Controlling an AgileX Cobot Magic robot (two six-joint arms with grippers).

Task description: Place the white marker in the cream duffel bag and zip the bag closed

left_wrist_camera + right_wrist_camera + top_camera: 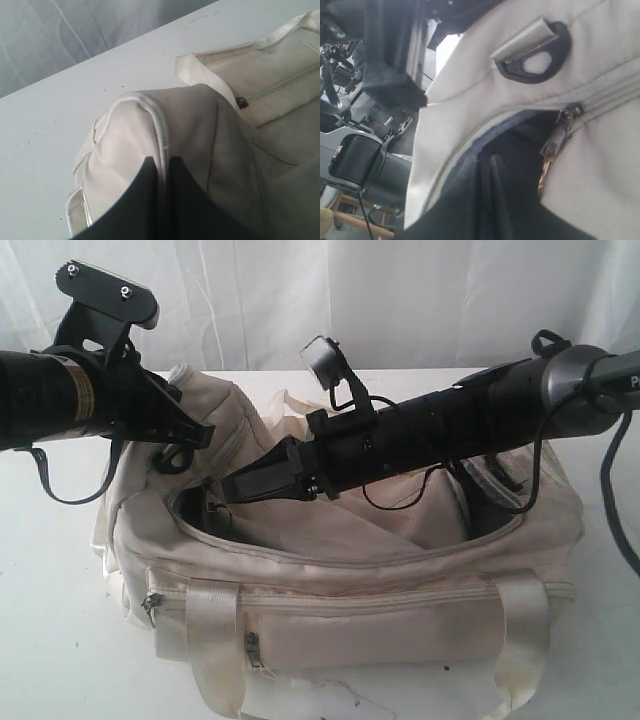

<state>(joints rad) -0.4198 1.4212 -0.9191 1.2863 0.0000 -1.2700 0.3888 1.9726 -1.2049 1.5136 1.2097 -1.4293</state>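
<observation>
- The cream duffel bag (400,625) sits on the white surface (50,620), long side to the exterior view. Its top zip is undone and the mouth gapes, dark inside.
- The left tool (160,159) is clenched on the bag's end. A raised piped seam (161,125) runs down between its two black fingers (the fabric bunches up to a peak there).
- The right tool (232,487) reaches across the middle, low over the left end of the open mouth.
- From its wrist view its fingers look drawn together, with only a thin line between them. I cannot tell whether anything is nipped.
- The metal zipper pull (559,132) hangs just beside those fingers, at the end of the zip track.
</observation>
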